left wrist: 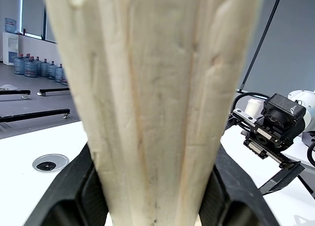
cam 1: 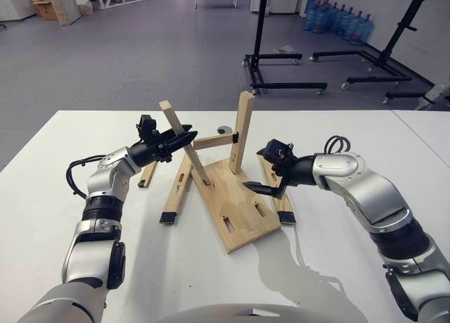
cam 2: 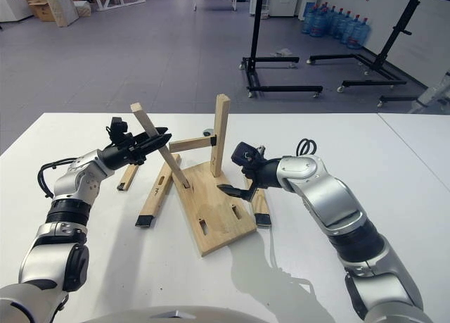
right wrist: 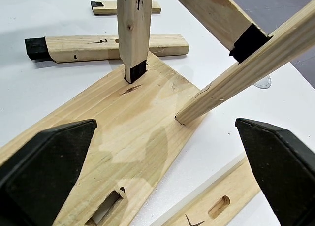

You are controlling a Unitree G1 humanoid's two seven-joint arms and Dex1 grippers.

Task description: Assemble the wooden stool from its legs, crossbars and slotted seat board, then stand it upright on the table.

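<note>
Clamping tilted leg (cam 1: pixel 199 169): left fingers (cam 1: pixel 178 138) | right fingers (cam 1: pixel 257 188) wide | white table (cam 1: pixel 42 203) | grey floor (cam 1: pixel 140 55)

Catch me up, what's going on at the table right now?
The stool is partly built. The seat board lies flat on the table with two legs set into it, an upright leg and a tilted leg, with a crossbar fixed only to the upright one. The left claw is shut on the tilted leg. The right claw hovers open just over the board. Loose pieces lie on the table on both sides of the board.
</note>
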